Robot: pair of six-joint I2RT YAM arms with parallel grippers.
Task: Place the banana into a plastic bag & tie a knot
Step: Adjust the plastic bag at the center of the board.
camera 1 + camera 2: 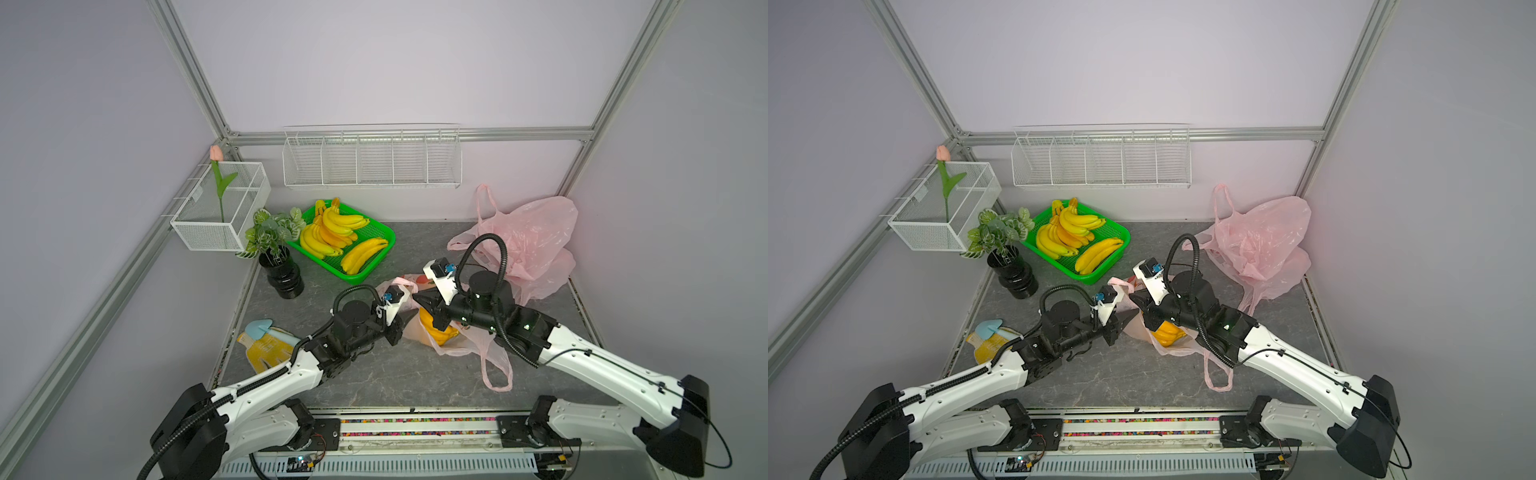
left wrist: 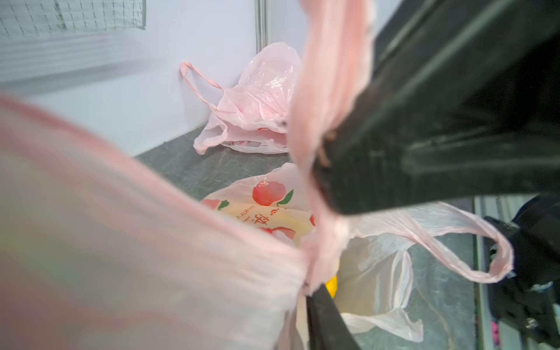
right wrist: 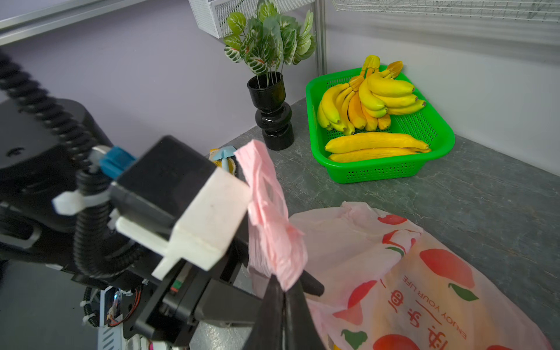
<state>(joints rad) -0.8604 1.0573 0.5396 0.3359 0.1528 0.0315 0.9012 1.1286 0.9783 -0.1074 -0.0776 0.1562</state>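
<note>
On the grey tabletop [image 1: 374, 374], the left claw [image 1: 405, 318] and right claw [image 1: 424, 300] nearly touch above the pink plastic bag [image 1: 455, 349], with a yellow banana [image 1: 437, 332] showing through it. A green basket [image 1: 370, 270] of bananas sits at eleven o'clock, and loose pink bags [image 1: 532, 241] lie at one o'clock.

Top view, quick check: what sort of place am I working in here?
Probably a robot test cell dressed like a grocery corner: plain walls in an aluminium frame, a green basket of bananas, a wire rack on the back wall.
</note>
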